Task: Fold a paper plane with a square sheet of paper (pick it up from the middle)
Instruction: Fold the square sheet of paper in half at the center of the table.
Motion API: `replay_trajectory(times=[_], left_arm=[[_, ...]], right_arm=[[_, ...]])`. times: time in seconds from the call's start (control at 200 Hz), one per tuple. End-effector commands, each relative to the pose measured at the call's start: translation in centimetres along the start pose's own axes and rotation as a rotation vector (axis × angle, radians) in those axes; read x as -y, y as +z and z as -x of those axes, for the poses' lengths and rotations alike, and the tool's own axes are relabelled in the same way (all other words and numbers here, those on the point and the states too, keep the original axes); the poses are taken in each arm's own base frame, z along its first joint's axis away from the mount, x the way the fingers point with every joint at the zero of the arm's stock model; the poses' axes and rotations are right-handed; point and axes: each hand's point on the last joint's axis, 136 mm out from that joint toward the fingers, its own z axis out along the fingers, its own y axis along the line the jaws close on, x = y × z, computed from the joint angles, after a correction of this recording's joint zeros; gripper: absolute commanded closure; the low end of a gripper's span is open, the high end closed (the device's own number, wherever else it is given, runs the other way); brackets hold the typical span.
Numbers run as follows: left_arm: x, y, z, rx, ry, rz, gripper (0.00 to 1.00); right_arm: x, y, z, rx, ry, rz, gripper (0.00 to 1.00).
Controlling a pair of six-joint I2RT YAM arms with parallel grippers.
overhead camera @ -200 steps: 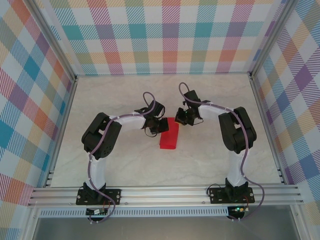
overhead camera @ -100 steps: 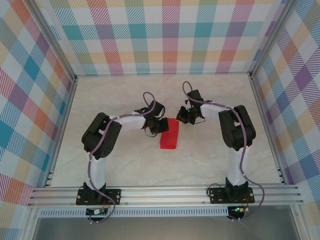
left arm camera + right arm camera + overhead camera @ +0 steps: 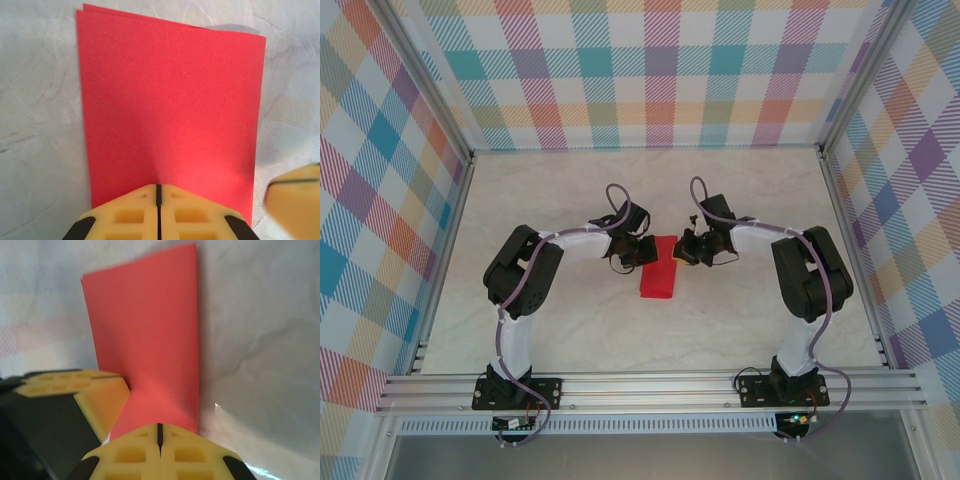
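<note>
Pale marbled table (image 3: 560, 330) inside colourful plaid walls (image 3: 660, 70).

Bright, even, diffuse light fills the overhead view, leaving faint soft shadows on the pale surface (image 3: 570, 330); the left wrist view shows the square sheet of paper (image 3: 170, 100) crisply, while the right pincer (image 3: 294, 186) at its right edge blurs; the right wrist view is softer, its far surface washed out.

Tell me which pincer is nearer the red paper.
Left. The left pincer, shut, sits on the far end of the red paper; the right pincer, also shut, hangs just beside that end's right edge, contact unclear.
</note>
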Motion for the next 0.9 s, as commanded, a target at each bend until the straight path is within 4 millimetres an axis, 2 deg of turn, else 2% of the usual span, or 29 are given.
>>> replay_trajectory(times=[0.0, 0.18, 0.415, 0.665, 0.75, 0.895], left_arm=[[-3.5, 1.5, -2.8, -0.088, -0.036, 0.127, 0.92], [-3.6, 1.6, -2.8, -0.085, -0.042, 0.133, 0.93], [-3.7, 1.4, -2.8, -0.081, -0.049, 0.14, 0.93], [-3.2, 1.4, -2.2, -0.062, -0.052, 0.129, 0.93], [-3.0, 1.3, -1.9, -0.053, -0.047, 0.129, 0.93], [-3.2, 1.2, -1.7, -0.047, -0.041, 0.146, 0.93]], right_arm=[[-0.5, 0.3, -1.2, -0.037, -0.026, 0.037, 1.0], [1.8, 1.6, -1.7, -0.062, 0.013, -0.031, 1.0], [1.4, 0.5, -1.9, -0.055, -0.022, -0.044, 1.0], [4.6, 2.1, -2.2, -0.087, 0.009, -0.156, 1.0], [3.3, 1.8, -2.2, -0.083, -0.01, -0.102, 1.0], [-0.1, -0.6, -2.6, -0.052, -0.081, 0.016, 1.0]])
